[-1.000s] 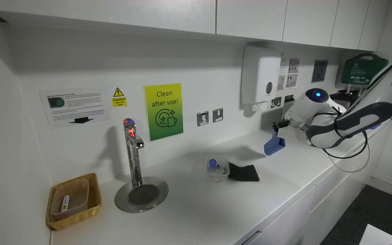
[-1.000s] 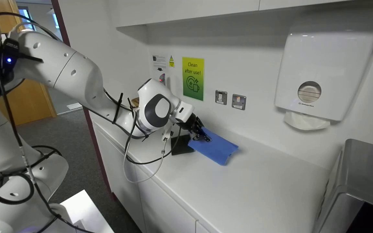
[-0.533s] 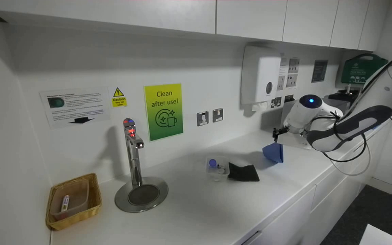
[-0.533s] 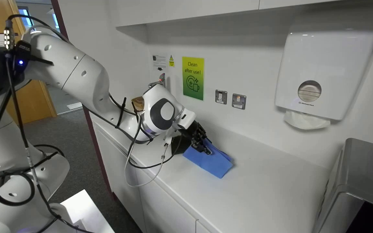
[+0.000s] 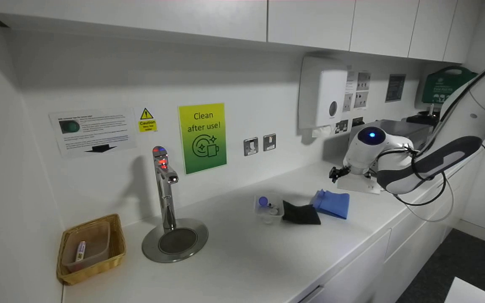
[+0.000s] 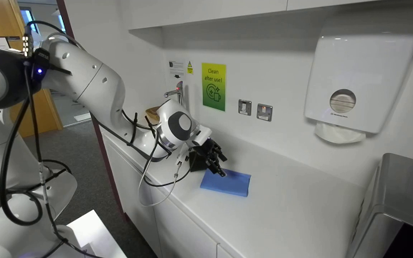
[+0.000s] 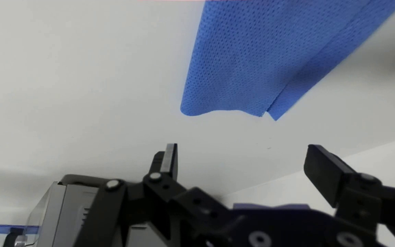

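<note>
The hand (image 7: 242,146) is spread wide, its two fingers (image 7: 168,160) well separated, and it hovers over the surface (image 5: 234,261), apart from the blue cloth (image 6: 228,183). That cloth lies folded on the surface near the hand, roughly at six o'clock from the fingertips in both exterior views. In the wrist view it shows beyond them, toward twelve o'clock (its perforated weave is plain to see there), with a narrow strip of another layer peeking out along an edge.

In an exterior view, a black cloth (image 5: 301,213) lies between eight and nine o'clock of the blue one; whether the two touch cannot be told. A clear plastic tub (image 5: 263,217) of small items stands just beside the black cloth at nine o'clock. Well apart from the tub, also at nine o'clock, rises a chrome tap (image 5: 166,202), and a wicker basket (image 5: 118,243) sits at the tap's eight o'clock.
</note>
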